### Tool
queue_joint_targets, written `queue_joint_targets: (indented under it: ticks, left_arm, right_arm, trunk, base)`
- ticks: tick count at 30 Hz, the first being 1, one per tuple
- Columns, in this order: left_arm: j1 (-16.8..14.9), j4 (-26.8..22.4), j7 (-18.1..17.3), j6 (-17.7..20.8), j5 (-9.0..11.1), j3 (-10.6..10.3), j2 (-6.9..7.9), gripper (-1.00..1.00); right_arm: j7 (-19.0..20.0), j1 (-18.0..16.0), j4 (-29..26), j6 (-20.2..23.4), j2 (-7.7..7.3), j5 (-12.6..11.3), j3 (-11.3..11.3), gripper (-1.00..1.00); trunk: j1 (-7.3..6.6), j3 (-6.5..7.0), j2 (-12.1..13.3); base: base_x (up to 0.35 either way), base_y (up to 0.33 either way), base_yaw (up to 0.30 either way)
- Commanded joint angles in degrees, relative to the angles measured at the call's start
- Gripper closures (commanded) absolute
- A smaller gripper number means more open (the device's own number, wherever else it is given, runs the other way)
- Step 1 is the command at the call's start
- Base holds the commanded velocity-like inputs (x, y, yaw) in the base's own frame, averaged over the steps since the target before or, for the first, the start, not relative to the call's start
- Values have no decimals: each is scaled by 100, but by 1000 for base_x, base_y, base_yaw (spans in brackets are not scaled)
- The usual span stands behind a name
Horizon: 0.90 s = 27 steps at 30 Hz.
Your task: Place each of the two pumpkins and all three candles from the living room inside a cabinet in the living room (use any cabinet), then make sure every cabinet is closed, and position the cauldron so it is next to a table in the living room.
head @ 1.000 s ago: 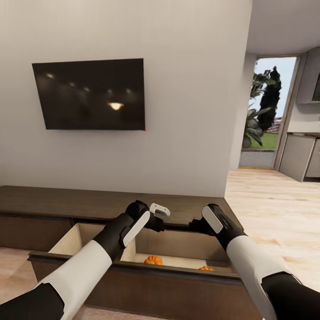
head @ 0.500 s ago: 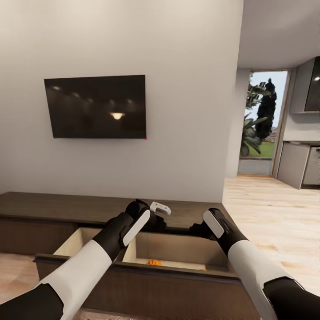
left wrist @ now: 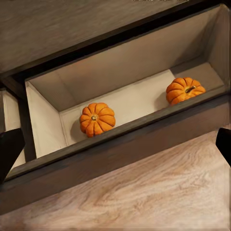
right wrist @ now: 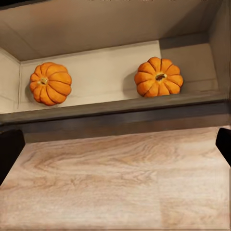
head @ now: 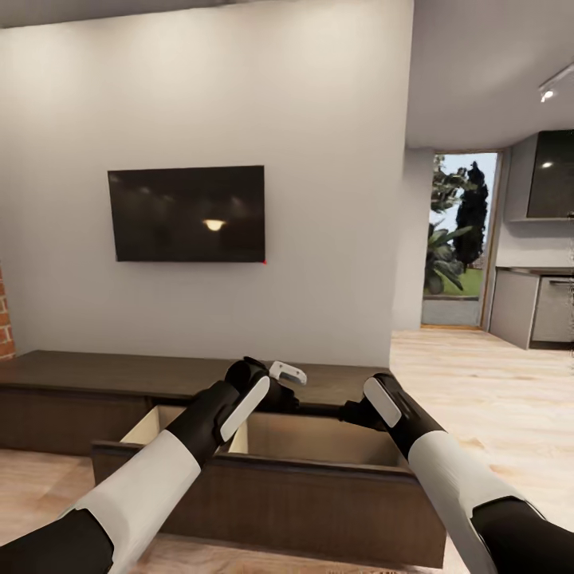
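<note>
step in hand, judged from the layout: both small ribbed orange pumpkins are already stowed; the candles and the cauldron are still outstanding, and the drawer is not yet shut.

location of task items: in the left wrist view, one ribbed orange pumpkin (left wrist: pixel 97 119) lies left of centre on the pale drawer floor, and the second ribbed orange pumpkin (left wrist: pixel 184 90) lies at the right, near the drawer's side wall. they are well apart, and each rests upright with its stem up. in the head view, the long low dark brown wooden cabinet (head: pixel 159 375) spans the lower half of the frame, and its open drawer (head: pixel 271 494) projects toward the robot at lower centre.

end effector state: the left end effector (head: pixel 279 391) and the right end effector (head: pixel 351 412) hang above the open drawer at centre frame. in each wrist view, only dark finger tips show at the two side edges, set wide apart, with nothing between them; both appear spread open and empty.

next move, as a judgement: fetching the candles calls for leaving this drawer open as the drop point, or else pressing squarely on its front to shut it.

materials and shapes: the drawer front is flat, handleless, matte dark wood with faint grain. the interior is smooth pale beige. the floor is light wood plank. a flat black wall-mounted television (head: pixel 189 213) hangs at centre left on a plain off-white wall.
</note>
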Motion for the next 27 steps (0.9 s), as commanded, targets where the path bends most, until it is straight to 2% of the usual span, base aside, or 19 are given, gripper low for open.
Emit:
queue_joint_targets:
  ticks: [1,3,22,27]
  left_arm:
    - [-5,-5,59,15,59,-11,1,-100]
    - [-5,-5,63,15,59,-10,0,-100]
    - [-5,-6,70,0,59,-13,-1,-100]
    - [-5,-10,70,0,59,-18,-2,-100]
  right_arm:
    - [-54,-4,-6,7,-4,-59,25,-100]
    - [-55,-4,-6,6,-4,-56,25,-100]
    - [-56,-4,-6,6,3,-52,25,-100]
    - [-54,-4,-6,6,4,-52,25,-100]
  trunk:
    - [-6,15,-1]
    - [-11,59,2]
    - [-429,401,764]
    - [-538,490,965]
  base:
    - [-171,0,0]
    - [-123,0,0]
    - [-22,0,0]
    - [-177,0,0]
